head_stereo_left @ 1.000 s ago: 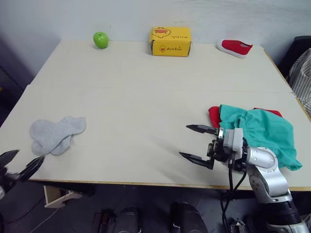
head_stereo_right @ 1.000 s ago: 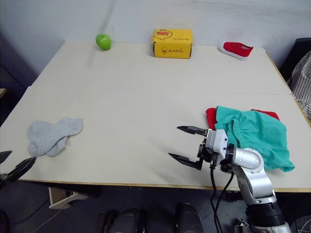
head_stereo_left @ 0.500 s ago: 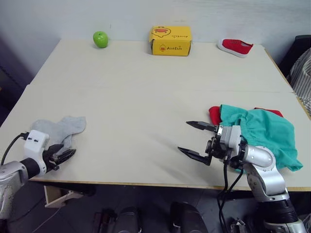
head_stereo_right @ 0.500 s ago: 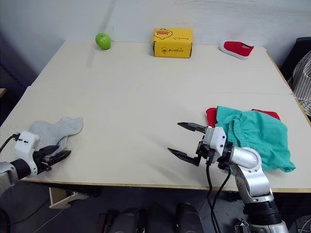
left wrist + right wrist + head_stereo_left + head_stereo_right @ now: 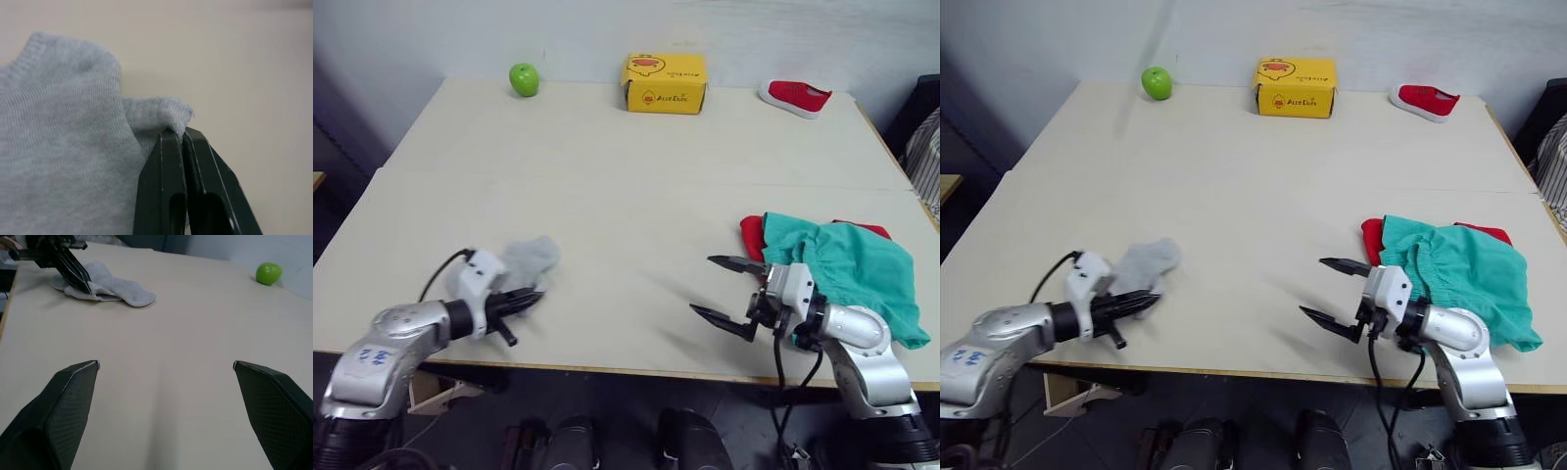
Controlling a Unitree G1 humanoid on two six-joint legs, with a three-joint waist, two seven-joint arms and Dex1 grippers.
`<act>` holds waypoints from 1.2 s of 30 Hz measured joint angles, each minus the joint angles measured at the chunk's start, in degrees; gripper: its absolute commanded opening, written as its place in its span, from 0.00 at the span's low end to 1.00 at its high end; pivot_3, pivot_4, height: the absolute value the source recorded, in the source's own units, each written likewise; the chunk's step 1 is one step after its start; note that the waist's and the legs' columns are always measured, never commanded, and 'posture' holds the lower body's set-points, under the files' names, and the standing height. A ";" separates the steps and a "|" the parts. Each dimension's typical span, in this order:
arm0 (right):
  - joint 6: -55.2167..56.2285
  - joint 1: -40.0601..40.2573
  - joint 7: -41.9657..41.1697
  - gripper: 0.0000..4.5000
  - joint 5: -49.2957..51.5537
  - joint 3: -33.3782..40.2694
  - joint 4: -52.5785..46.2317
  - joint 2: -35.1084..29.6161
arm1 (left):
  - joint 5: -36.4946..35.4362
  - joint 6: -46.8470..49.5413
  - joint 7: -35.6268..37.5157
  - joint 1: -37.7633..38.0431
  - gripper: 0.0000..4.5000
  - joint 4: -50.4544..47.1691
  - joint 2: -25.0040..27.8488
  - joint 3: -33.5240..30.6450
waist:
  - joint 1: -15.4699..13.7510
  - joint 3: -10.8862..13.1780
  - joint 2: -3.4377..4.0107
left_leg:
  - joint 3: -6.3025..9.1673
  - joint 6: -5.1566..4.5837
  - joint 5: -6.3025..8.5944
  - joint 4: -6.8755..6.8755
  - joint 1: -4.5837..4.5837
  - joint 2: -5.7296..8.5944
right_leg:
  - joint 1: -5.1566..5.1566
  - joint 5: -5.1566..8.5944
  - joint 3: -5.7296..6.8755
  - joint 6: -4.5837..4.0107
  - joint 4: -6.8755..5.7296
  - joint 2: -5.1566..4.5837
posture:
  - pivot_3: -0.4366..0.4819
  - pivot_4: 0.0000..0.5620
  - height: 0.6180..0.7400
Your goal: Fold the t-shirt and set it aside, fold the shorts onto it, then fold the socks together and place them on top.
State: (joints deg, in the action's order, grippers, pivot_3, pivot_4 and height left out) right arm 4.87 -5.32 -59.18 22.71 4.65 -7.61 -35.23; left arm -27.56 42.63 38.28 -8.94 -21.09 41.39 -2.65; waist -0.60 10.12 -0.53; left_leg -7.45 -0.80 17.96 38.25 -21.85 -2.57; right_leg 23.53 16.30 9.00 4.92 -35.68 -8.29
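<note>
The light grey socks [image 5: 532, 259] lie bunched on the table's near left. My left gripper [image 5: 526, 297] is shut on their near edge; in the left wrist view the closed fingertips [image 5: 172, 139] pinch a fold of the knit socks [image 5: 58, 122]. The teal shorts [image 5: 852, 269] lie in a heap at the near right on the red t-shirt [image 5: 751, 233], which is mostly hidden beneath. Just left of that heap my right gripper [image 5: 705, 286] hovers open over bare table with nothing between its fingers. The right wrist view looks across the table at the socks [image 5: 115, 286] and the left gripper [image 5: 78, 274].
Along the far edge stand a green apple [image 5: 524, 78], a yellow cardboard box [image 5: 666, 83] and a small red shoe [image 5: 795, 96]. Striped cloth [image 5: 930, 157] hangs beyond the table's right edge. Bare tabletop [image 5: 626, 196] lies between the two grippers.
My left gripper came down, closed on the socks and pulled them to the right. The right gripper has stayed open and almost still.
</note>
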 measured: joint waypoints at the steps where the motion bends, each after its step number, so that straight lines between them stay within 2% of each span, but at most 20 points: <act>1: -0.29 0.21 0.04 1.00 -0.02 0.40 0.12 -0.52 | 0.83 0.50 -0.03 -2.25 0.01 -1.18 -0.94 3.54 | -0.02 0.00 0.00 | 0.00 0.00 0.00 0.01 0.00 -0.01 | -0.02 -0.01 0.00 0.01 -0.01 0.03 | 0.48 0.27 1.00; 2: -1.53 0.61 0.10 1.00 -0.01 0.48 0.09 -1.51 | 1.81 0.91 0.02 -5.03 0.01 -1.87 -2.10 7.53 | -0.10 0.00 0.00 | -0.01 0.00 -0.01 0.02 0.00 0.00 | -0.02 -0.01 -0.01 0.03 -0.01 0.04 | 0.48 0.27 1.00; 5: -4.73 2.11 0.94 1.00 0.06 0.93 -0.12 -2.60 | 3.06 1.29 0.74 -10.82 0.01 -2.77 -5.41 14.24 | -0.17 0.00 -0.01 | -0.07 0.01 -0.03 0.05 0.00 -0.03 | -0.03 -0.02 -0.05 0.03 0.01 0.11 | 0.48 0.27 1.00; 11: -7.08 2.52 1.17 1.00 0.06 1.05 -1.09 -3.92 | 5.53 0.15 3.31 -17.31 0.01 0.98 -10.27 22.03 | 0.12 0.00 -0.01 | -0.12 0.02 -0.05 0.07 0.06 -0.08 | -0.02 -0.02 -0.11 0.03 0.11 0.21 | 0.48 0.27 1.00; 14: -8.03 2.59 1.10 1.00 0.20 1.05 -1.50 -4.03 | 6.68 -1.28 4.65 -17.39 0.15 4.01 -11.63 23.75 | 0.05 0.01 -0.02 | -0.11 0.01 -0.06 0.12 0.06 -0.09 | -0.02 -0.02 -0.12 0.03 0.11 0.22 | 0.48 0.27 1.00; 20: -10.20 3.16 1.15 1.00 0.76 0.30 -5.19 -4.00 | 6.04 -5.51 8.24 -16.74 0.59 5.43 -11.20 20.24 | -0.06 0.01 -0.02 | -0.10 0.00 -0.05 0.20 0.05 -0.14 | -0.02 -0.02 -0.13 0.03 0.12 0.21 | 0.48 0.27 1.00; 23: -12.26 2.90 0.73 1.00 1.46 -1.94 -8.96 -3.97 | 1.69 -10.23 15.83 -15.18 0.80 5.59 -8.05 14.54 | 0.30 0.01 -0.01 | -0.09 0.03 -0.05 0.20 0.05 -0.20 | -0.01 0.00 -0.11 0.00 0.11 0.23 | 0.48 0.27 1.00; 26: -13.66 2.50 0.27 1.00 1.22 -5.77 -11.77 -3.06 | -1.39 -15.21 23.91 -15.24 0.80 9.83 -1.91 6.43 | 0.66 0.02 0.01 | -0.07 0.04 -0.06 0.20 0.06 -0.20 | 0.00 0.01 -0.09 -0.03 0.09 0.24 | 0.48 0.27 1.00; 29: -13.40 0.96 1.15 1.00 -1.60 -11.15 -12.37 0.11 | 0.51 -21.21 26.70 -17.59 0.80 19.45 1.40 2.10 | 0.68 0.02 0.02 | -0.07 0.04 -0.06 0.21 0.06 -0.16 | 0.00 0.01 -0.08 -0.02 0.07 0.23 | 0.48 0.27 1.00; 33: -8.51 -4.23 0.93 1.00 -7.74 -17.67 -7.76 2.71 | 5.56 -31.46 29.54 -20.99 0.80 31.95 -0.25 2.78 | 0.35 0.02 0.02 | 0.03 -0.13 0.04 0.60 -0.24 -0.10 | 0.01 -0.05 -0.02 0.10 -0.02 0.20 | 0.48 0.27 1.00; 36: -5.57 -7.56 0.94 1.00 -10.76 -18.60 -1.99 4.01 | 8.68 -35.90 30.18 -24.37 0.80 39.74 -3.16 4.66 | 0.42 0.04 -0.01 | 0.04 -0.25 0.10 0.87 -0.51 -0.03 | 0.09 -0.15 -0.02 0.28 -0.03 0.22 | 0.48 0.27 1.00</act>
State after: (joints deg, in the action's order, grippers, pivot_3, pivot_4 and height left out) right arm -0.70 -12.88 -58.25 11.96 -13.95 -9.60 -31.22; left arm -18.88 6.73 68.45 -33.32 18.64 38.23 2.01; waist -0.18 10.16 -0.53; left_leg -7.41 -1.04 18.07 39.12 -22.36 -2.60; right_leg 23.62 16.14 8.97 5.19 -35.71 -8.07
